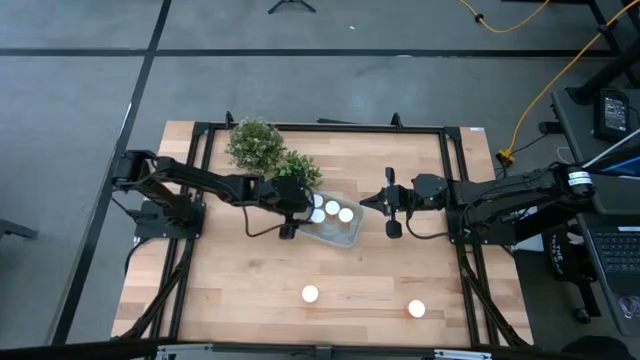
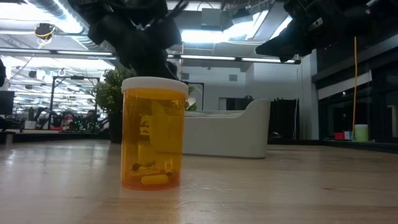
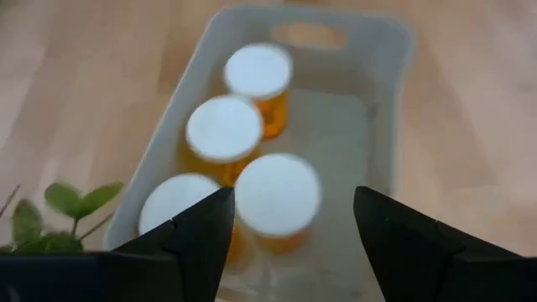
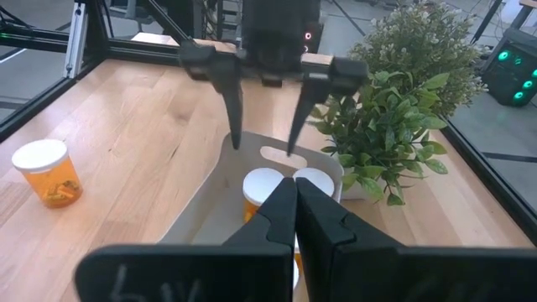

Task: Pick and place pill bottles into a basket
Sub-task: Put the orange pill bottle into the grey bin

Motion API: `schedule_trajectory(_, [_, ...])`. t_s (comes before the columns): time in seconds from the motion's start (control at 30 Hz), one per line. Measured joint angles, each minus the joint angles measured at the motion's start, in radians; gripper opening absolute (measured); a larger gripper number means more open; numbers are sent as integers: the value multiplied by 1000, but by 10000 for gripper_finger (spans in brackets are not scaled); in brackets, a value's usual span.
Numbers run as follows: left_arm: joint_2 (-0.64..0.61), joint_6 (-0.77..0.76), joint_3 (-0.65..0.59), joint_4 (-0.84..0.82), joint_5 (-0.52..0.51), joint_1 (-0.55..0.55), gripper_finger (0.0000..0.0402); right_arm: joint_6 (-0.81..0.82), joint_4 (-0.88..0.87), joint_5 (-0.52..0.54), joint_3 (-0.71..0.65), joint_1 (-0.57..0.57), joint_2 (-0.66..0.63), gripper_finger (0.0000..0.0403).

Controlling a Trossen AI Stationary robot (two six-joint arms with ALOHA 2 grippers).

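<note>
A: We are looking down at the left gripper [image 1: 297,207], which is hovering over the end of the basket [image 1: 349,238] nearest the potted plants [image 1: 268,150]. Its fingers [image 3: 197,231] are standing well apart and we are seeing nothing between them.

B: Agreed. Through its wrist camera we are counting four pill bottles [image 3: 277,197] standing upright inside the basket, white caps up, crowded toward one long side.

A: And the right gripper [image 1: 375,201] is hanging just beside the basket's other end, with its fingers [image 4: 295,210] pressed together and gripping nothing.

B: Outside the basket we are finding two more bottles on the table's near side. One bottle [image 1: 310,294] is standing in front of the basket, and a second bottle [image 1: 416,309] is sitting farther toward the right arm's side, well apart from the first.

A: From table height we are seeing one of them upright close to the camera, with pills lying at its bottom; we cannot tell which of the two it is
</note>
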Motion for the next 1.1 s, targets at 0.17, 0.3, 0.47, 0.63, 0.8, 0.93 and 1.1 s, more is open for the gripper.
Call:
schedule_trajectory(0.17, [-67, 13, 0, -33, 91, -1, 234, -1, -1, 0, 0, 0, 0, 10])
schedule_trajectory(0.3, [-138, 17, 0, -93, 111, -1, 219, -1, -1, 0, 0, 0, 0, 10])
schedule_trajectory(0.47, [-250, 18, 0, -195, 111, -1, 187, -1, -1, 0, 0, 0, 0, 10])
schedule_trajectory(0.63, [-358, 12, 0, -331, 111, -1, 140, -2, -2, 0, 0, 0, 0, 10])
schedule_trajectory(0.8, [-427, -18, 0, -396, 111, -16, 89, -2, -4, 0, 0, 0, 0, 10])
schedule_trajectory(0.93, [-442, -18, 0, -413, 114, -59, 62, -3, -5, 0, 0, 0, 0, 10])
schedule_trajectory(1.1, [-426, -8, 0, -393, 111, -128, 68, -2, -6, 0, 0, 0, 0, 10])
